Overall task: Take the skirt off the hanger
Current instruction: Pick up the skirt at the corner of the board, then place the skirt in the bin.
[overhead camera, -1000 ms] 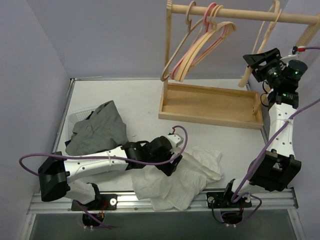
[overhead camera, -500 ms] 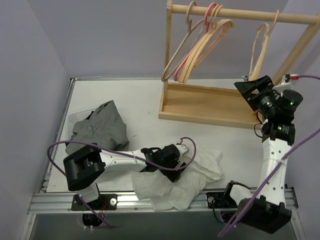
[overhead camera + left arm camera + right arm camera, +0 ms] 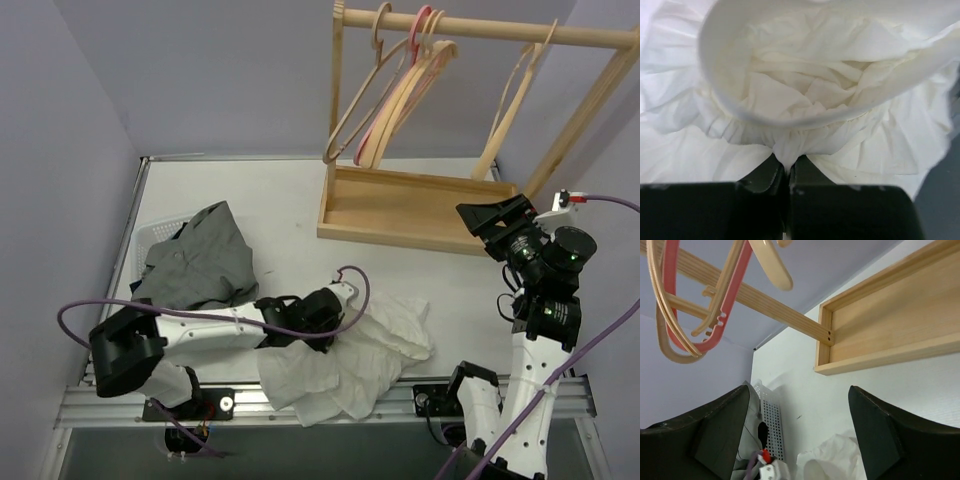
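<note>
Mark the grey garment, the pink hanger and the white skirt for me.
grey garment, top external view, middle of the crumpled grey fabric.
pink hanger (image 3: pixel 670 295), right wrist view, on one long side arm.
white skirt (image 3: pixel 400 335), top external view, uncovered crumpled fabric.

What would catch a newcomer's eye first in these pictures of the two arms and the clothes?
First the left gripper, shut on a fold of the white skirt crumpled at the near edge of the table. Next the wooden rack at the back right, its hangers all bare, with the open right gripper raised near it. A grey garment lies heaped over a white basket at the left.
</note>
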